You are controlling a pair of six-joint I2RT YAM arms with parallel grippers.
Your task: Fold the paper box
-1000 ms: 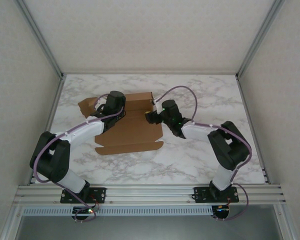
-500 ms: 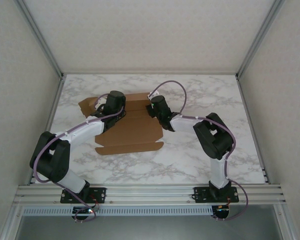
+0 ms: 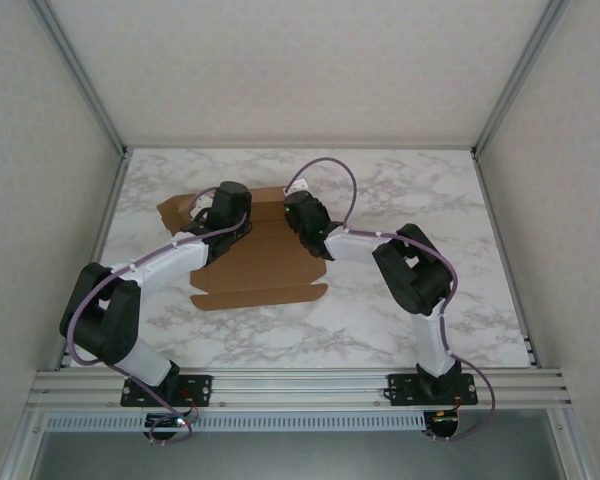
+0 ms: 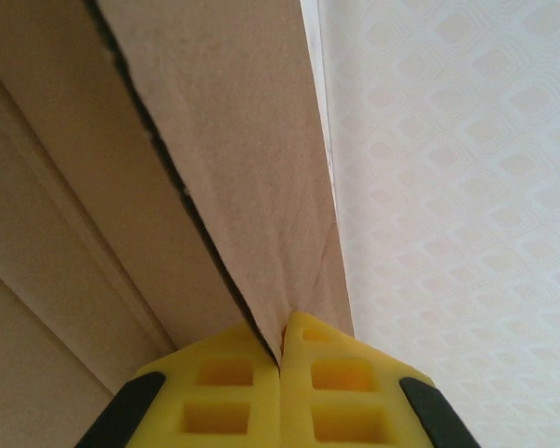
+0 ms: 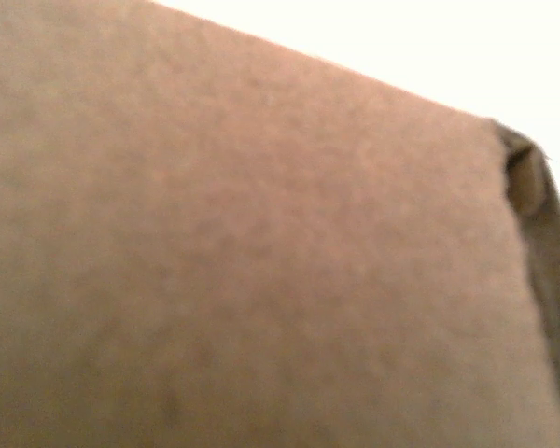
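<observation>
The paper box (image 3: pixel 260 265) lies by the worktop's (image 3: pixel 410 300) far left corner. The left tool (image 4: pixel 280 347) pinches its flap tight. The right tool (image 3: pixel 294 212) is at the box; I cannot tell its grip.

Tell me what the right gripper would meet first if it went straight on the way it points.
Probably the box: its cardboard sits right in front of the right gripper, though the depth is unclear.

paper box (image 3: pixel 265 265): brown | table (image 3: pixel 430 200): white-grey marble | left claw (image 4: pixel 281 347): yellow, black
</observation>
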